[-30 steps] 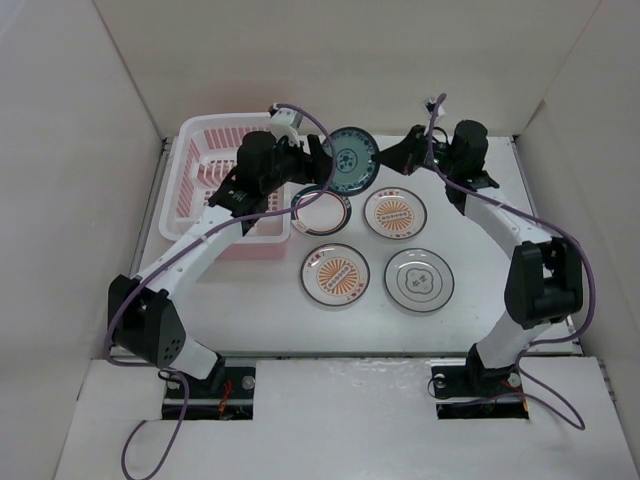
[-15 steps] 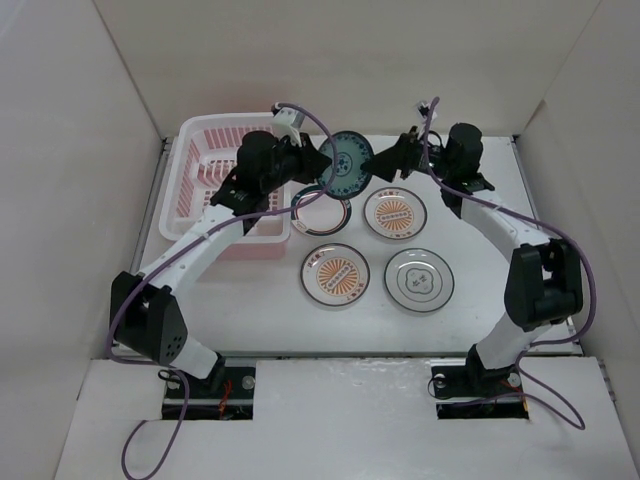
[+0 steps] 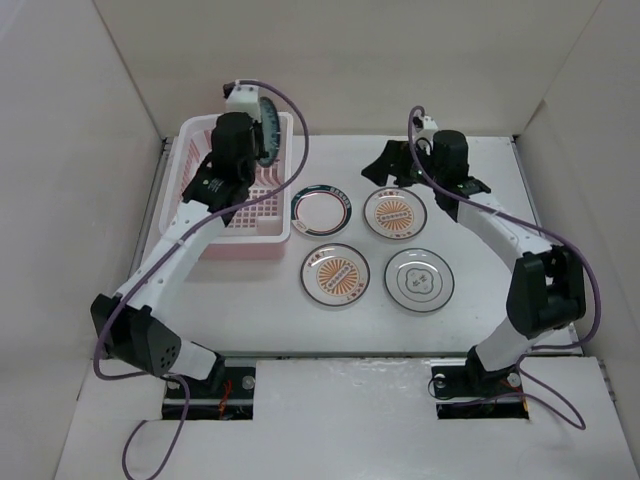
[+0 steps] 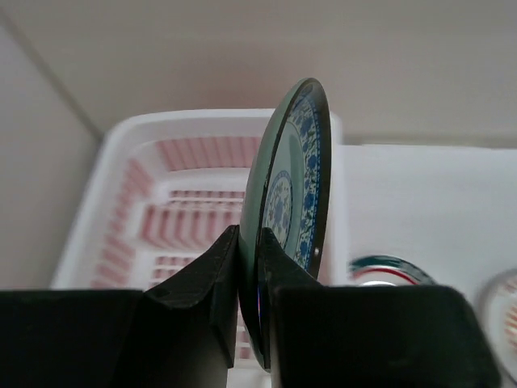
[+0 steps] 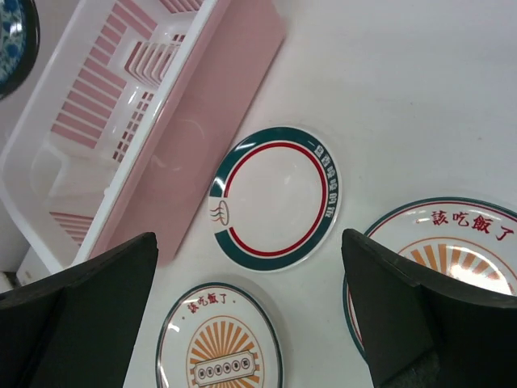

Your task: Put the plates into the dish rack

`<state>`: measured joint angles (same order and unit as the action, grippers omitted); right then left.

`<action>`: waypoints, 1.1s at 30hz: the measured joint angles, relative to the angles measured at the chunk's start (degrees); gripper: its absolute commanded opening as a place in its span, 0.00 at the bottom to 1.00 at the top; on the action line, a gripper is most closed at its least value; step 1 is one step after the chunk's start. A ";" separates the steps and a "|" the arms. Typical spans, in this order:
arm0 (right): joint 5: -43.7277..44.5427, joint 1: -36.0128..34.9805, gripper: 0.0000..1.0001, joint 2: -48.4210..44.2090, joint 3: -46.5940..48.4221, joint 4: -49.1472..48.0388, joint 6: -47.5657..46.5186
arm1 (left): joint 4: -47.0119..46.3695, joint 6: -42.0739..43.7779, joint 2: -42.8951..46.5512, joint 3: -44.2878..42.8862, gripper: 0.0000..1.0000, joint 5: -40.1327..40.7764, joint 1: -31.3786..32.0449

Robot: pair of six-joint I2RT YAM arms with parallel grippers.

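Shifted since half second ago: green plate (image 3: 268, 122) carried left from mid-table to above dish rack (image 3: 192, 140).
Plate's lower edge hidden behind fingers (image 4: 202, 275); whether it touches rack cannot be told.
Plate on edge, near upright, long axis vertical, patterned face toward table's right side.
Left gripper (image 3: 258, 148) clenched on plate rim.
Right gripper (image 3: 385, 160) spread wide, empty, above table near teal-rimmed plate (image 3: 322, 210).

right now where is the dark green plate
The dark green plate is a little left of centre in the top external view, held on edge by the fingers of the left gripper over the far right corner of the dish rack.
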<state>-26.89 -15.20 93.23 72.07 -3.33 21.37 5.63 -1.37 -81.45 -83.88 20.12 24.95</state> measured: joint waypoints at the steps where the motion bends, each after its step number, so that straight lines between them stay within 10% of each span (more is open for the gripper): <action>1: 1.18 -0.72 1.00 -0.52 0.00 0.83 -0.39 | -1.29 1.75 0.70 1.16 0.00 2.93 -1.18; 8: 6.38 -7.28 1.00 -2.69 0.13 3.41 -2.27 | -14.21 13.20 3.78 15.87 0.00 12.63 -8.33; 33: 13.75 -20.11 1.00 -6.27 -2.56 6.93 -3.04 | -42.18 28.59 -12.11 19.08 0.00 -3.87 -24.70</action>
<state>-13.15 -35.31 86.96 69.52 3.60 18.33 -36.56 27.22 -93.56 -64.79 16.25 0.25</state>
